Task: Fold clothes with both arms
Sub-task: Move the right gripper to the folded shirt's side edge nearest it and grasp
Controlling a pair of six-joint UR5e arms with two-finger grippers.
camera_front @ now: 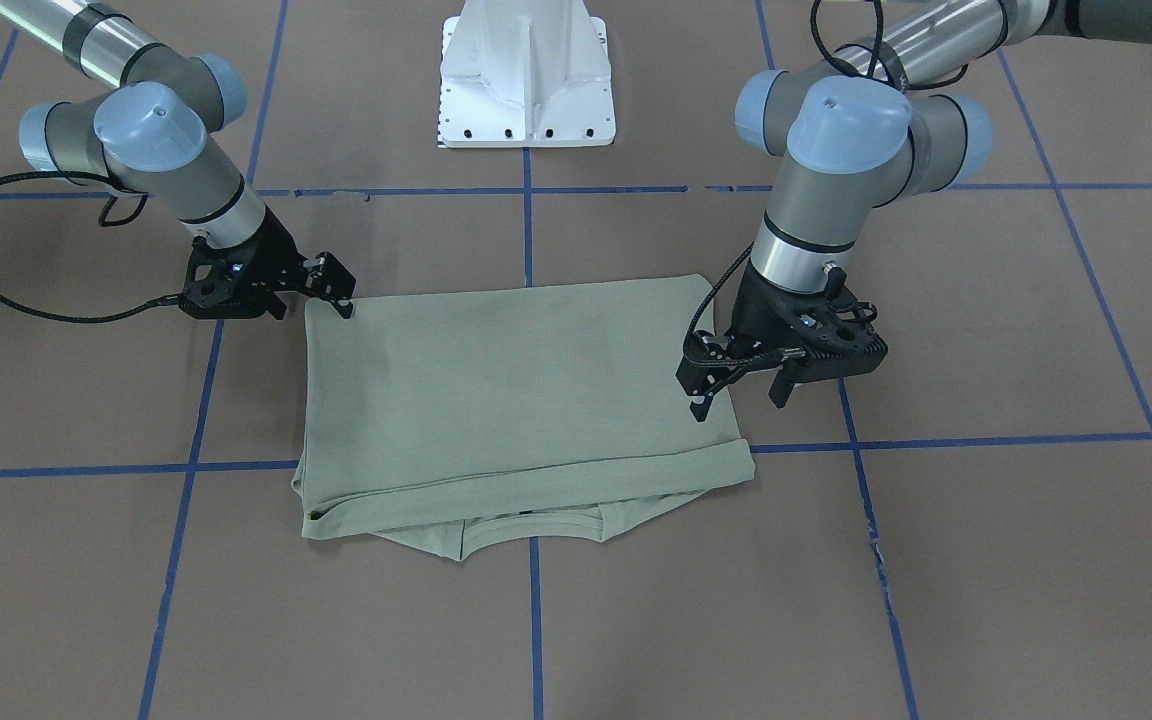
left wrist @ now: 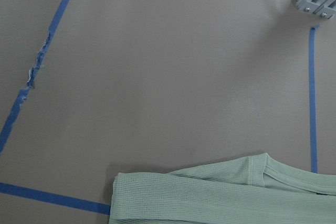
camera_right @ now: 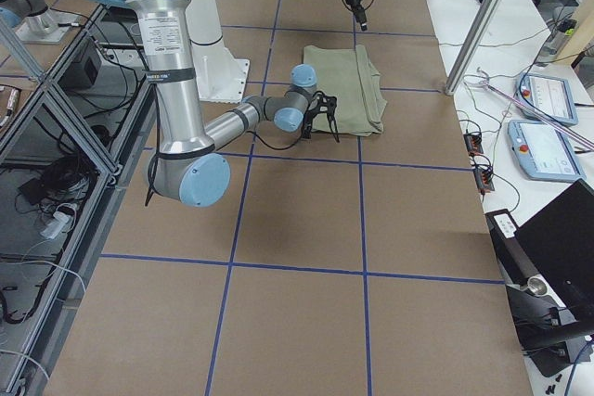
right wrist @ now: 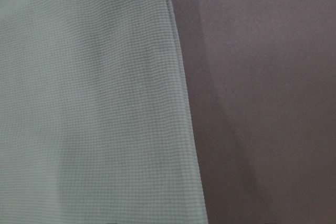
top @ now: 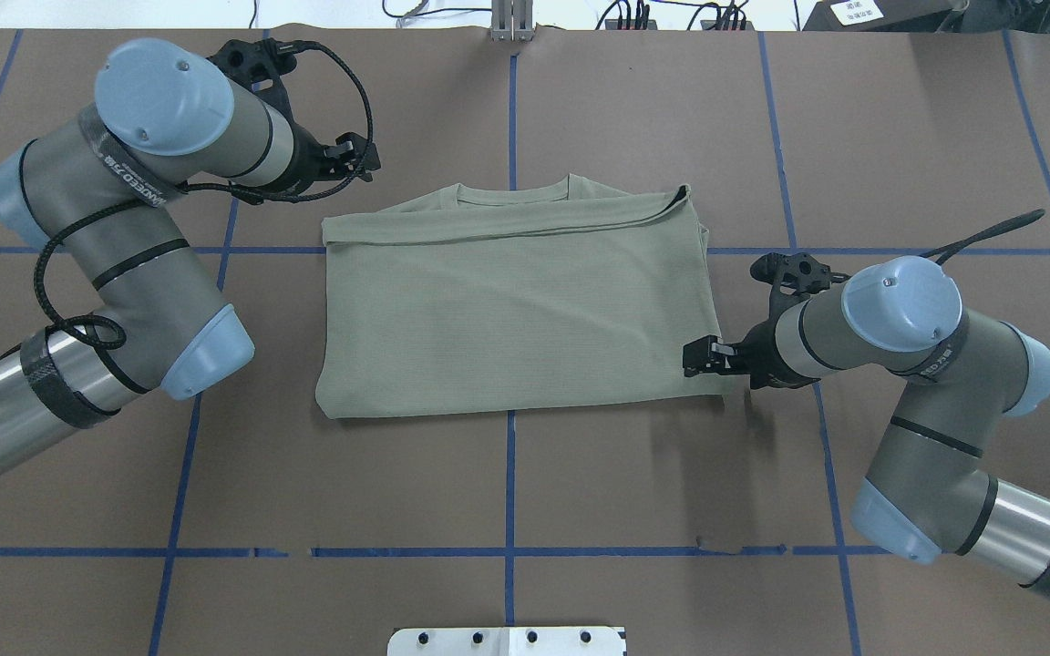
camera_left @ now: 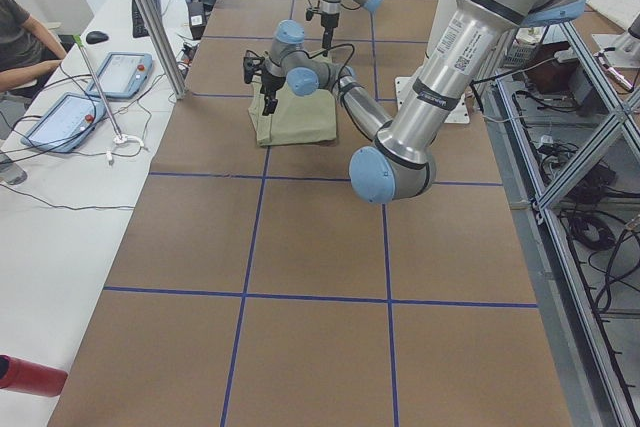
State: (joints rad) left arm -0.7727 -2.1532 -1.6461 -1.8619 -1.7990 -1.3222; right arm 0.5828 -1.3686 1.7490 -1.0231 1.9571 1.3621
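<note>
Since the shirt (top: pixel 516 310) lies folded into a rectangle at the middle of the worktop (top: pixel 580 492), its sleeves and chest are hidden; only the neckline (top: pixel 513 193) shows, toward the far edge. Left gripper (camera_front: pixel 739 405): raised near the shirt's far left corner, fingers spread, empty. Right gripper (camera_front: pixel 334 290): low at the near right corner, fingers apart, holding nothing.

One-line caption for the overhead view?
Folded green shirt on brown table; right tool at its near right corner, left tool beyond its far left corner.

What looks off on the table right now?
The shirt is folded unevenly: its collar pokes out past the folded-over edge, which slants. The blue tape on the robot's left is torn and crinkled.
</note>
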